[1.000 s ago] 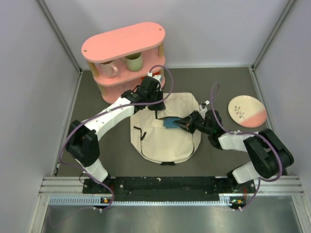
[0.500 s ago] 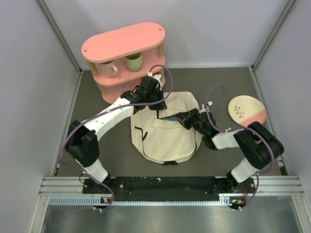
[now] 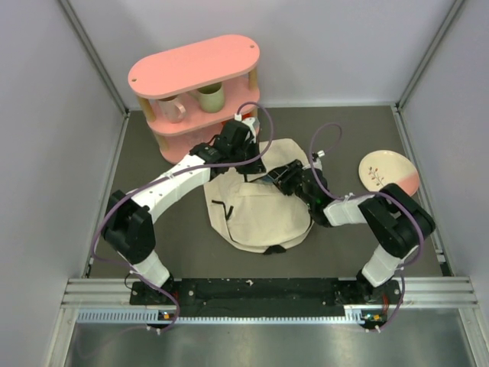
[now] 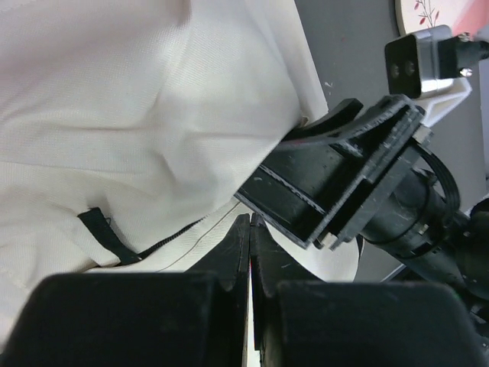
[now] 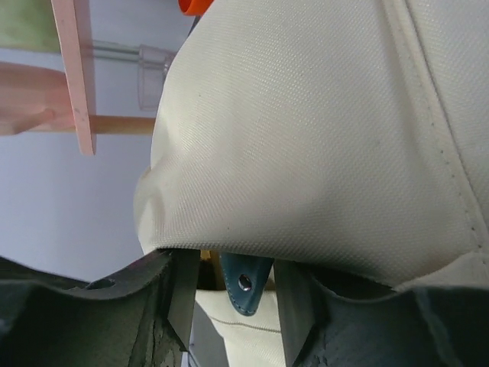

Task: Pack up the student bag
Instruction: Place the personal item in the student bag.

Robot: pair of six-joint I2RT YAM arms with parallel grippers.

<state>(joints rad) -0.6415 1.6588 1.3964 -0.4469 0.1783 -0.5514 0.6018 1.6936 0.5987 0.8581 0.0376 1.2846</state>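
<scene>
Cream bag on the bench at frame centre, your left fingers clenched on its upper edge, your right fingers released, parted either side of a blue tab under the fabric.

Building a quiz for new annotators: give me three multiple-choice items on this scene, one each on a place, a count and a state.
1. The plate lies: A right of the student bag; B inside it; C under the left arm.
2. Mugs on the pink shelf: A one; B two; C four.
3. The left gripper is: A wide open; B out of view; C shut on bag fabric.
A, top view shows it; B, one pink, one green; C, its fingers meet on the cloth.
</scene>
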